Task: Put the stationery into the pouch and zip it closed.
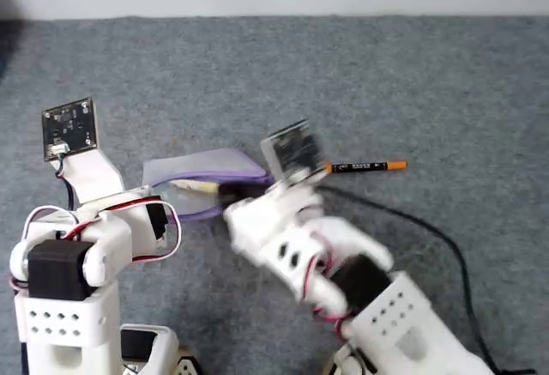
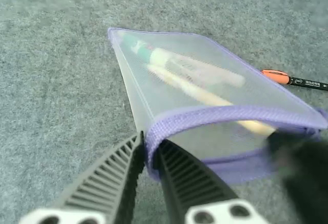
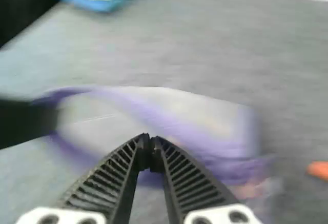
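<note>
The left gripper's point(image 2: 148, 143) ribbed black jaws pinch the woven binding of the flat, translucent purple-trimmed pouch point(image 2: 154, 93) on the grey carpet point(image 2: 56, 80). The right gripper's point(image 3: 149, 146) jaws meet tip to tip over it. The left wrist view shows a green-capped white marker point(image 2: 189, 67) and a yellow pencil point(image 2: 205, 96) inside. The high view shows most of the slim, orange-ended black pen nearby.

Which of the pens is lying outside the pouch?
The black pen with orange ends, on the carpet beside the pouch; the green-capped marker and the yellow pencil lie inside it.
</note>
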You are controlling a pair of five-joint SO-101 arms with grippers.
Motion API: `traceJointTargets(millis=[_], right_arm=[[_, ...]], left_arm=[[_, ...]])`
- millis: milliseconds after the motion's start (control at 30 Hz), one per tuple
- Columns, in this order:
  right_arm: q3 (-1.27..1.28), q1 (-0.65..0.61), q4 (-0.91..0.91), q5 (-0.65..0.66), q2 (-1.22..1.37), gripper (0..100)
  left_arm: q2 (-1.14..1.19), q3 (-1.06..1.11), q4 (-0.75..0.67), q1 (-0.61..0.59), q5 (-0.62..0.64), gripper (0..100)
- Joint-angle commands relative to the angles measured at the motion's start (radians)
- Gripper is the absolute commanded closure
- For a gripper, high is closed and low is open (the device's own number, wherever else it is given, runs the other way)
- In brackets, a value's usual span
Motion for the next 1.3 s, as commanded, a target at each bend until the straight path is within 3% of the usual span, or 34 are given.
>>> traceJointTargets(millis=[0,233,500,767,1033,1267], right_arm=[[-0.002,0.079,-0.010,0.060,-0.041,99.0],[-0.002,0.013,-0.025,0.063,-0.168,99.0],[-0.092,0.259,-0.022,0.071,-0.119,99.1],[-0.394,0.417,0.209,0.282,0.263,99.1],[-0.686,0.463,0.521,0.551,0.731,98.4],[-0.898,0.461,0.679,0.717,1.030,77.1]], left_arm=[[0.008,-0.030,0.000,-0.009,0.009,99],[0.008,-0.030,0.000,-0.009,0.009,99],[0.008,-0.028,0.000,-0.009,0.009,99],[0.008,-0.028,0.000,-0.008,0.006,99],[0.009,-0.028,0.000,-0.002,0.006,99],[0.009,-0.028,0.003,-0.002,0.006,99]])
